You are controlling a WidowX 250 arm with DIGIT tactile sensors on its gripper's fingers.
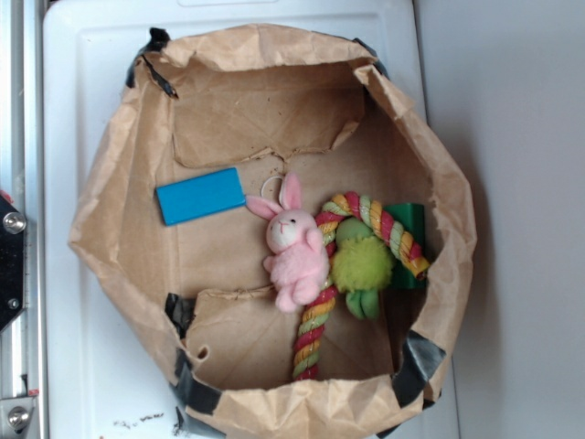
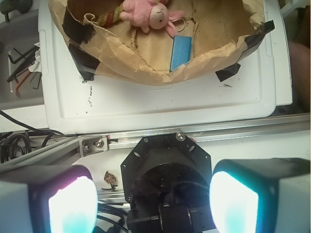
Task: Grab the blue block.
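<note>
Sky-blue, flat and smooth: the blue block [image 1: 200, 195] in the exterior view, lying tilted on the brown floor of a cut-down paper bag [image 1: 110, 210], left of centre. Just right of it, the pink plush bunny [image 1: 294, 247], one ear nearly at the block's corner. Further right, a striped rope toy [image 1: 315, 329], a fuzzy green ball [image 1: 361, 263] and a dark green block [image 1: 408, 224]. Bag wall right at the block's left end, bare bag floor below it; a torn cardboard flap close above.

From the wrist view: same block [image 2: 181, 52] seen lengthwise, near end close behind the crumpled bag wall. Gripper [image 2: 153, 201] low in frame, fingers [image 2: 73, 206] spread wide, nothing between, well short of the bag, above a metal rail [image 2: 233, 128] and white tray [image 2: 160, 104].
</note>
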